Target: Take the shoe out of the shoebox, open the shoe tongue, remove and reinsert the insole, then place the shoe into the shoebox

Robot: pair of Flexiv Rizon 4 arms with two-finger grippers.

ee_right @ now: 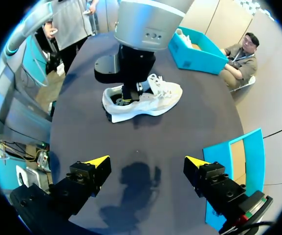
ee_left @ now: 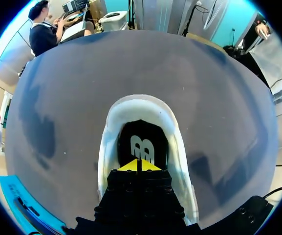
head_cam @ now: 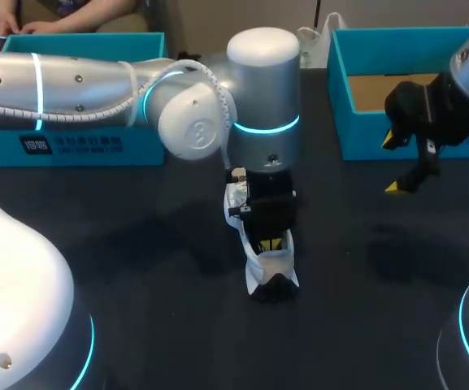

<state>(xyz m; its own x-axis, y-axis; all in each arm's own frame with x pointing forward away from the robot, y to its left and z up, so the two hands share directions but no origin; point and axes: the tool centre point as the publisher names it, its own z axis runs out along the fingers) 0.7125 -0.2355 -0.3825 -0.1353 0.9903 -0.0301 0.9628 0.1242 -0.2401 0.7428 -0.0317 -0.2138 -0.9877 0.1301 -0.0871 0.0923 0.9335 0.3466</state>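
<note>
Resting on its sole at the centre of the desk [head_cam: 136, 244], the white shoe [head_cam: 271, 268] has the left gripper [ee_left: 141, 165] inside its opening, tips pressed together just above the black insole [ee_left: 143, 142]. The right gripper [ee_right: 148, 160] hovers wide open and empty near the shoebox [head_cam: 356, 122] at the far right corner.

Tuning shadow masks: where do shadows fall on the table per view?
Right wrist view: right gripper casts a dark shadow on the table between its fingers. Head view: faint one beneath it. Left wrist view: soft patches beside the shoe.
</note>
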